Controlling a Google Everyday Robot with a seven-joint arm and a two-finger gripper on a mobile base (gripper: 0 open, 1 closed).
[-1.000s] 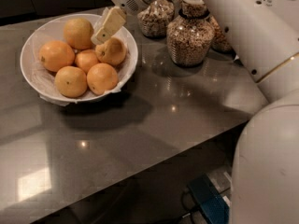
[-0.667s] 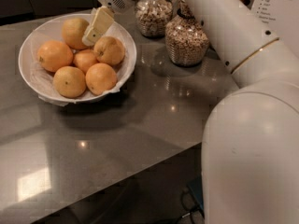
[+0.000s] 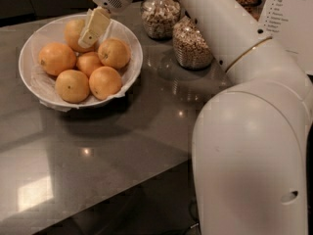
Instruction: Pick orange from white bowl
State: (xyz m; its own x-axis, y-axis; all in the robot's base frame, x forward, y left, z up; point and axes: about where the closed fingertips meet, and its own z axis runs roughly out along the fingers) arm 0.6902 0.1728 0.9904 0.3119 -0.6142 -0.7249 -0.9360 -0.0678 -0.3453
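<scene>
Gripper (image 3: 95, 27) hangs over rear of white bowl (image 3: 25, 67), overlapping right edge of orange (image 3: 72, 32); wide or closed, cannot tell. Orange sits at bowl's back, behind deeper-orange fruit (image 3: 105, 81).

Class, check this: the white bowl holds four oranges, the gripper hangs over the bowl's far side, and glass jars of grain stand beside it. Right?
Not quite. The camera view shows six oranges in the white bowl, not four. The gripper does hang over its far side, at the palest orange, and the glass jars stand beside it.
</scene>
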